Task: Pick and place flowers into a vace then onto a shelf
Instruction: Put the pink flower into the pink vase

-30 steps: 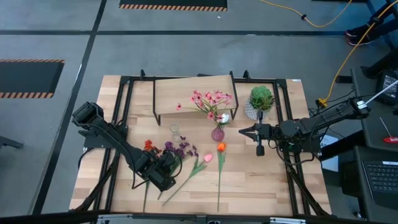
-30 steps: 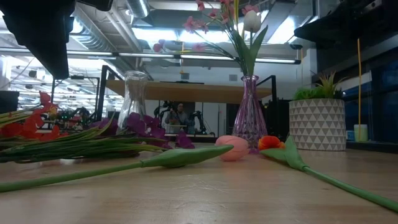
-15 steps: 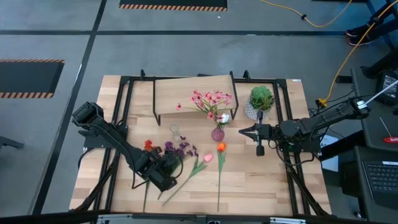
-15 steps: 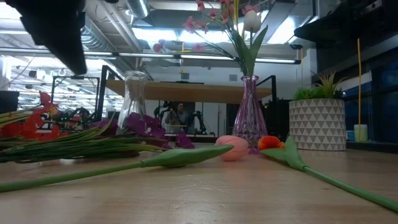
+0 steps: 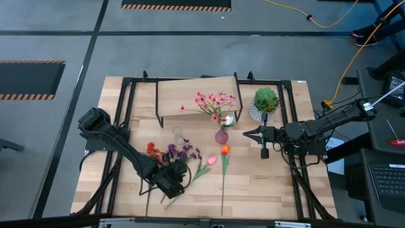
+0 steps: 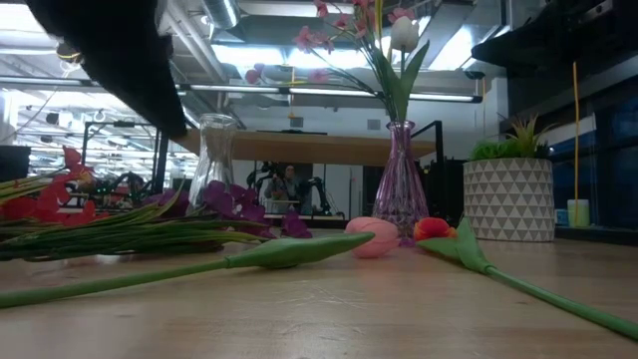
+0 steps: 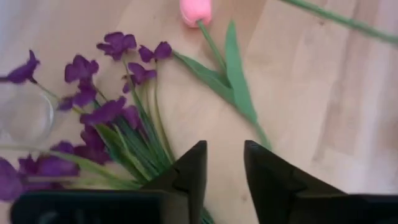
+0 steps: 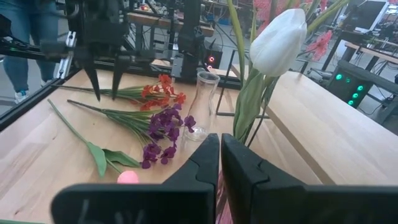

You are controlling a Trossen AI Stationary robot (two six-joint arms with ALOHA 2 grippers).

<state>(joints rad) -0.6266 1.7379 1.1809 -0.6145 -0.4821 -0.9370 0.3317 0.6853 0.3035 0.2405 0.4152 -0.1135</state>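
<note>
left gripper (image 5: pixel 176 179) fingers slightly apart, empty, above purple flowers (image 5: pixel 181 152), right gripper (image 5: pixel 248 134) nearly closed, empty

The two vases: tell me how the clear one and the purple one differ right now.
The clear vase is colourless glass and empty; the purple vase is tinted and holds pink blossoms and a white tulip. The clear vase stands next to the loose purple flowers; the purple vase stands nearer the potted plant. Both stand upright on the table, in front of the shelf.
</note>
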